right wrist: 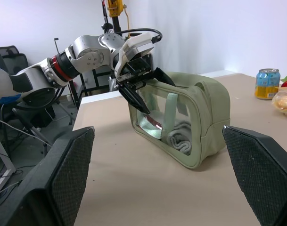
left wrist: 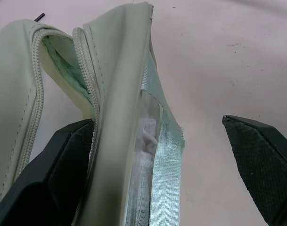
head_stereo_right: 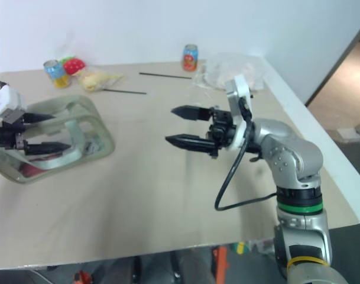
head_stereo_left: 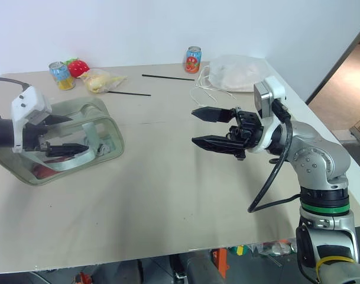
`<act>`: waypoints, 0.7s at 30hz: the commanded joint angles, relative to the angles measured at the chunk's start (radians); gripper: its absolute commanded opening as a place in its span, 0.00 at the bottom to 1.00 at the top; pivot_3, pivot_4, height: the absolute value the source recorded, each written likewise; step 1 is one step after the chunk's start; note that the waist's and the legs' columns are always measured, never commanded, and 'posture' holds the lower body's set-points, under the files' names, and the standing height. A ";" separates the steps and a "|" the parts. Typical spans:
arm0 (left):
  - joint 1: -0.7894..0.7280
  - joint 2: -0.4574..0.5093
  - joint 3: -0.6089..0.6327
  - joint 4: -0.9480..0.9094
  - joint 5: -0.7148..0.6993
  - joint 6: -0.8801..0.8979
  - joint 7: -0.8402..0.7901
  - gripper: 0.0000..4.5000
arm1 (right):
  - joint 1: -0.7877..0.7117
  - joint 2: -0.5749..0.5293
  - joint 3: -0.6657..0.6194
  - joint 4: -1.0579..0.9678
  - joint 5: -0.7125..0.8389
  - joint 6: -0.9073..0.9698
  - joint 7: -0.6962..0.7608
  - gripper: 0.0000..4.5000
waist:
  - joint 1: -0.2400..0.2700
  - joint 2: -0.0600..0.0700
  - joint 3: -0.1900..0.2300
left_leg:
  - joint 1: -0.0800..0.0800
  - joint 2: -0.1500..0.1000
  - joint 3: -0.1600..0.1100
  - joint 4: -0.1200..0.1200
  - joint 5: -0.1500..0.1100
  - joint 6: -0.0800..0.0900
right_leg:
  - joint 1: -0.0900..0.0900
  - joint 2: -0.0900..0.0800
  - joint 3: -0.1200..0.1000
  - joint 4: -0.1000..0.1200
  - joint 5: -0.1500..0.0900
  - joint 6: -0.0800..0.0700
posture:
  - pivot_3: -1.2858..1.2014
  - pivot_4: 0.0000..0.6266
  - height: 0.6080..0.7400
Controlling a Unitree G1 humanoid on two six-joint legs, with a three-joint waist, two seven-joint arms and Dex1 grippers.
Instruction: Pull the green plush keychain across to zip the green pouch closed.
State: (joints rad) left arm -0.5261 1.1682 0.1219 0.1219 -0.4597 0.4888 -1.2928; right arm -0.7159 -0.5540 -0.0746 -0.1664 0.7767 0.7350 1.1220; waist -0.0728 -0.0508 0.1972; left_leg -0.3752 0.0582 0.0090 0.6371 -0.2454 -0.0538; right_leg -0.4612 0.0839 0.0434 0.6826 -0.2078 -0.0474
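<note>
The green pouch (head_stereo_left: 61, 139) is seen lying near the left edge of the surface (head_stereo_left: 168, 195), its long axis running from near-left to far-right. The left claw (head_stereo_left: 64, 142) is open and poised at the pouch: in the left wrist view one finger (left wrist: 44, 183) lies along the open zipper track (left wrist: 89, 70), the other (left wrist: 263, 160) hangs clear over bare surface; nothing is gripped. The green plush keychain cannot be made out, so the pull's position along the zip cannot be told. The right claw (head_stereo_left: 212, 127) is open, empty, well apart to the right, pointing toward the pouch. The left arm is judged nearer. Open room lies between pouch and right claw; cans (head_stereo_left: 193, 59) stand far back.
</note>
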 commanded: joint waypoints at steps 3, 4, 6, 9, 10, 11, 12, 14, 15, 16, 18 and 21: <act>0.035 0.013 0.074 -0.028 -0.028 0.032 0.001 0.88 | -0.019 -0.014 0.009 -0.017 -0.009 -0.020 -0.005 1.00 | -0.001 0.000 0.000 | 0.000 0.000 0.000 0.000 0.000 0.000 | 0.000 0.000 0.000 0.000 0.000 0.000 | 0.52 0.24 1.00; 0.041 0.014 0.083 -0.034 -0.036 0.042 -0.002 0.82 | -0.020 -0.014 0.010 -0.017 -0.008 -0.020 -0.005 1.00 | -0.002 0.000 0.000 | 0.000 0.000 0.000 0.000 0.000 0.000 | 0.000 0.000 0.000 0.000 0.000 0.000 | 0.52 0.24 1.00; 0.050 0.017 0.093 -0.044 -0.048 0.063 -0.009 0.68 | -0.022 -0.015 0.013 -0.015 -0.007 -0.020 -0.005 1.00 | -0.003 0.000 0.000 | 0.000 0.000 0.000 0.000 0.000 0.000 | 0.000 0.000 0.000 0.000 0.000 0.000 | 0.52 0.24 1.00; 0.054 0.019 0.102 -0.058 -0.063 0.086 -0.015 0.45 | -0.025 -0.015 0.015 -0.013 -0.007 -0.021 -0.006 1.00 | -0.003 0.000 0.000 | 0.000 0.000 0.000 0.000 0.000 0.000 | 0.000 0.000 0.000 0.000 0.000 0.000 | 0.52 0.24 1.00; 0.053 0.020 0.102 -0.061 -0.067 0.093 -0.017 0.38 | -0.025 -0.015 0.015 -0.012 -0.007 -0.021 -0.006 1.00 | -0.003 0.000 0.000 | 0.000 0.000 0.000 0.000 0.000 0.000 | 0.000 0.000 0.000 0.000 0.000 0.000 | 0.52 0.24 1.00; 0.052 0.020 0.103 -0.064 -0.068 0.097 -0.018 0.29 | -0.026 -0.015 0.015 -0.012 -0.007 -0.021 -0.006 1.00 | -0.003 0.000 0.000 | 0.000 0.000 0.000 0.000 0.000 0.000 | 0.000 0.000 0.000 0.000 0.000 0.000 | 0.52 0.24 1.00; 0.050 0.020 0.101 -0.066 -0.067 0.100 -0.019 0.21 | -0.027 -0.014 0.014 -0.011 -0.006 -0.021 -0.007 1.00 | -0.003 0.000 0.000 | 0.000 0.000 0.000 0.000 0.000 0.000 | 0.000 0.000 0.000 0.000 0.000 0.000 | 0.52 0.24 1.00; 0.045 0.020 0.092 -0.068 -0.061 0.102 -0.025 0.06 | -0.028 -0.013 0.014 -0.010 -0.007 -0.020 -0.010 1.00 | -0.003 0.000 0.000 | 0.000 0.000 0.000 0.000 0.000 0.000 | 0.000 0.000 0.000 0.000 0.000 0.000 | 0.52 0.24 1.00; 0.041 0.020 0.085 -0.069 -0.057 0.103 -0.029 0.00 | -0.029 -0.013 0.014 -0.010 -0.006 -0.020 -0.011 1.00 | -0.003 0.000 0.000 | 0.000 0.000 0.000 0.000 0.000 0.000 | 0.000 0.000 0.000 0.000 0.000 0.000 | 0.52 0.24 1.00; 0.038 0.020 0.075 -0.071 -0.050 0.101 -0.034 0.00 | -0.028 -0.014 0.012 -0.012 -0.006 -0.020 -0.011 1.00 | -0.003 0.000 0.000 | 0.000 0.000 0.000 0.000 0.000 0.000 | 0.000 0.000 0.000 0.000 0.000 0.000 | 0.52 0.24 1.00; 0.025 0.018 0.052 -0.072 -0.034 0.093 -0.039 0.00 | -0.029 -0.016 0.009 -0.014 -0.003 -0.019 -0.013 1.00 | -0.002 0.000 0.000 | 0.000 0.000 0.000 0.000 0.000 0.000 | 0.000 0.000 0.000 0.000 0.000 0.000 | 0.52 0.24 1.00; -0.008 0.006 0.016 -0.075 -0.019 0.087 -0.044 0.00 | -0.033 -0.019 0.005 -0.014 -0.001 -0.017 -0.015 1.00 | 0.000 0.000 0.000 | 0.000 0.000 0.000 0.001 0.000 0.000 | 0.000 0.000 0.000 0.000 0.000 0.000 | 0.52 0.24 1.00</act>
State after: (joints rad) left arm -0.5019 1.1655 0.1514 0.0685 -0.4879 0.5873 -1.3254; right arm -0.7211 -0.5611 -0.0472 -0.1628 0.7616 0.7306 1.1083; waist -0.0732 -0.0513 0.1969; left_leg -0.3750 0.0579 0.0092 0.6377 -0.2454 -0.0538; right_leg -0.4608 0.0837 0.0435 0.6831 -0.2077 -0.0472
